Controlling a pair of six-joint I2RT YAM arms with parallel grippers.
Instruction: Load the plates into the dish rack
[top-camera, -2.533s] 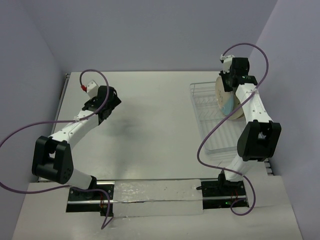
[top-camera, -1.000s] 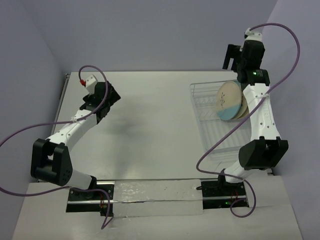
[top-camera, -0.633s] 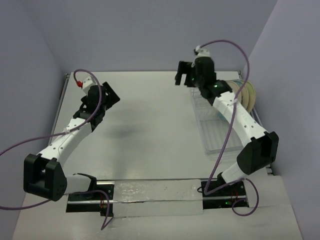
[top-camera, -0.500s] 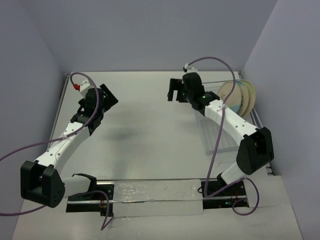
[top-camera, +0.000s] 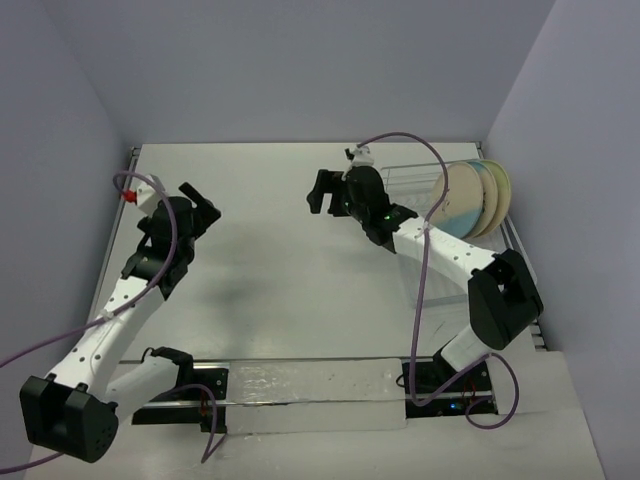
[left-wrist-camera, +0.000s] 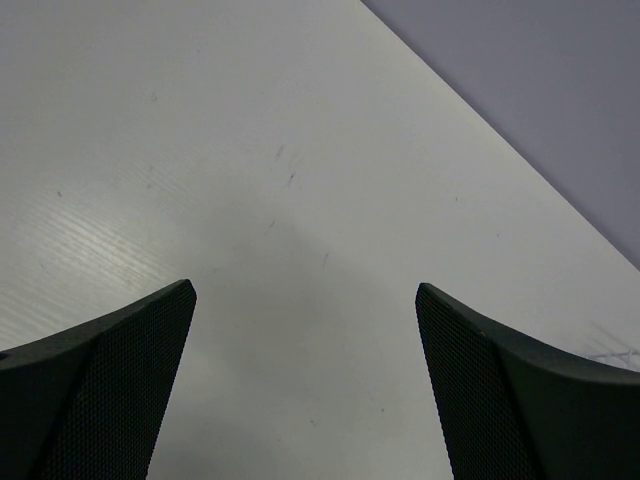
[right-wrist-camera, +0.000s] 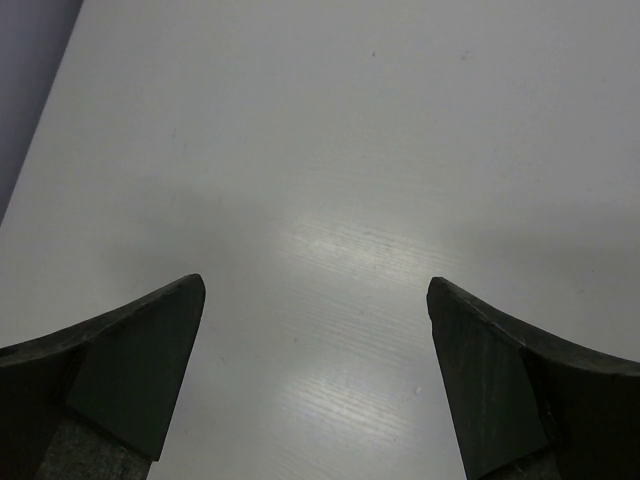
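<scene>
White table (top-camera: 290, 270), lilac walls (top-camera: 300, 60) behind & at sides, clear strip (top-camera: 310, 385) along near edge

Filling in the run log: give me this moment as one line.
left gripper open, empty | right gripper open, empty, over table | plates on edge in dish rack

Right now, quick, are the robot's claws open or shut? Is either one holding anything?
Left claw: open, holding nothing.
Right claw: open, holding nothing.
</scene>
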